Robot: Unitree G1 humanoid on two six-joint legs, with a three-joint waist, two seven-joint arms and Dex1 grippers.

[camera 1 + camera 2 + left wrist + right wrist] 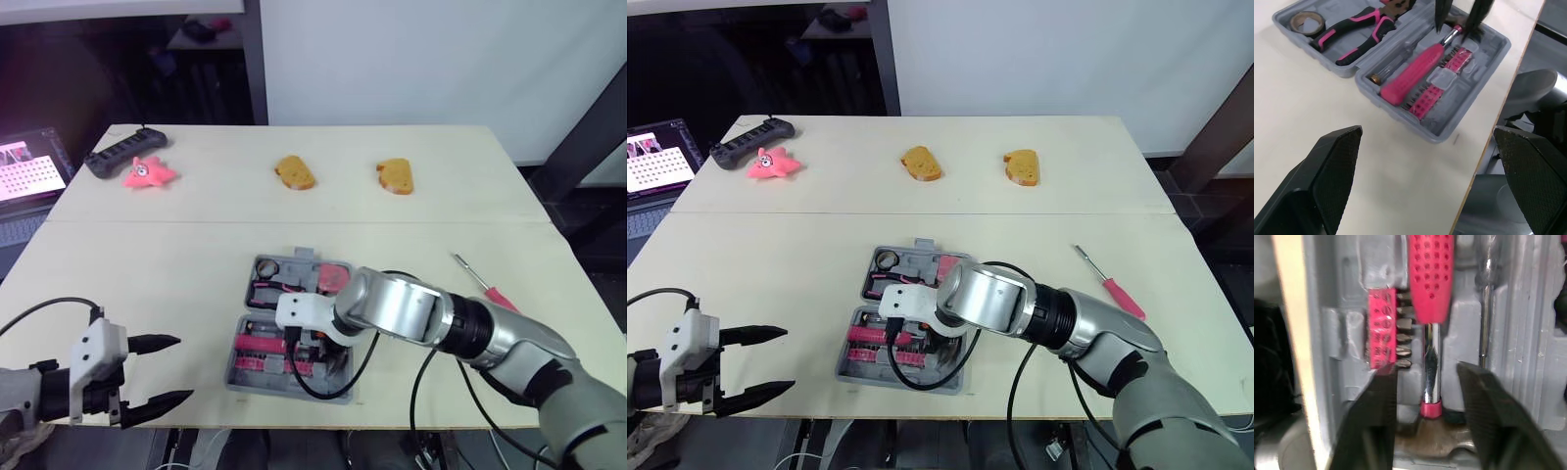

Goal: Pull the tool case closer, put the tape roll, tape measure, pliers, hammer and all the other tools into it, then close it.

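Observation:
The grey tool case lies open near the table's front edge. Its far half holds the tape roll, the pink-handled pliers and a pink tape measure. The near half holds the pink-handled hammer, a thin screwdriver and pink bit strips. My right gripper is down in the near half, open, one finger on each side of the hammer's chrome shaft. At the front left, my left gripper hovers open and empty, apart from the case.
A red-handled screwdriver lies on the table to the right of the case. Two bread-like pieces, a pink starfish toy and a black controller sit at the back. A laptop stands off the left edge.

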